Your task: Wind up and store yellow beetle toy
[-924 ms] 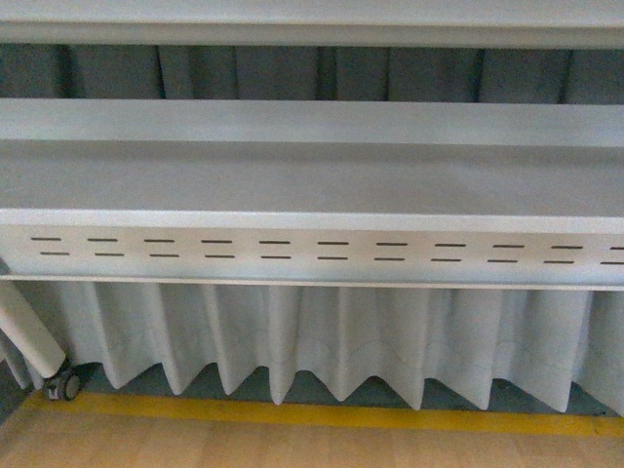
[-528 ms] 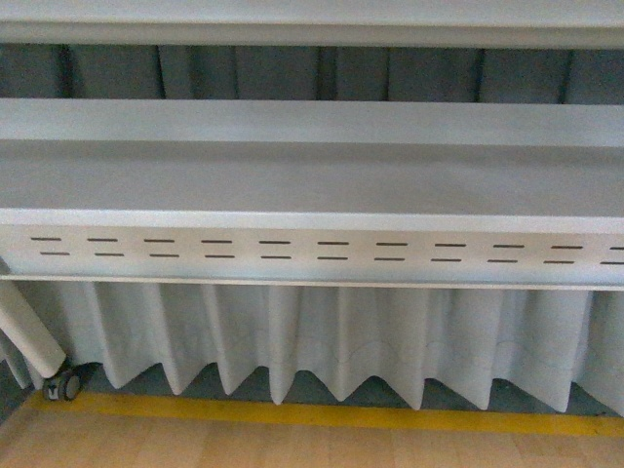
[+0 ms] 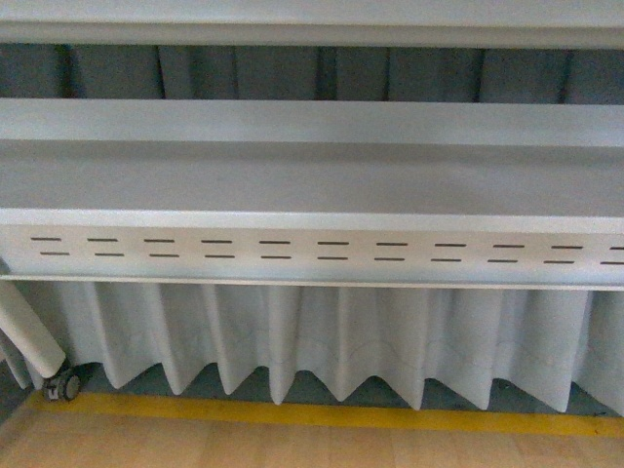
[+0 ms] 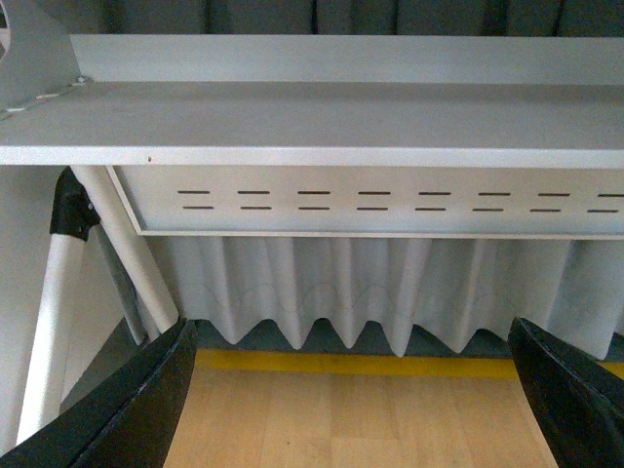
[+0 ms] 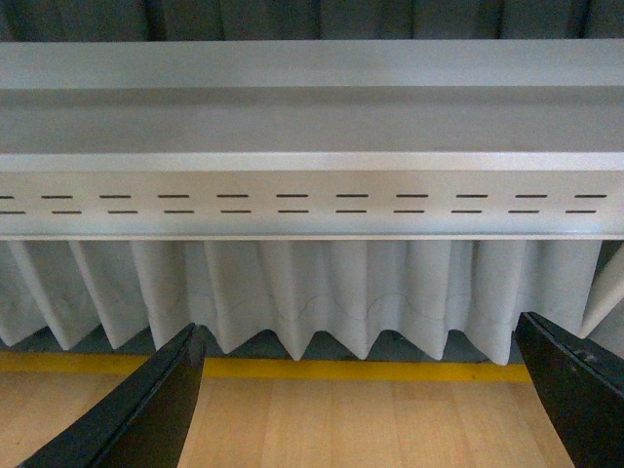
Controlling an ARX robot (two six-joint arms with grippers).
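Observation:
The yellow beetle toy is out of view in every frame. My left gripper (image 4: 356, 409) is open and empty, its black fingers (image 4: 146, 405) wide apart over bare wooden floor. My right gripper (image 5: 361, 409) is open and empty too, its black fingers (image 5: 156, 409) spread over the wooden floor. Neither arm shows in the front view.
A white metal shelf unit (image 3: 312, 185) with a slotted front panel (image 3: 312, 252) faces me; it also shows in the left wrist view (image 4: 370, 200) and right wrist view (image 5: 312, 200). A pleated white curtain (image 3: 322, 336) hangs below it. A yellow floor stripe (image 3: 322, 416), a caster wheel (image 3: 66, 386) and white frame legs (image 4: 58, 312) are nearby.

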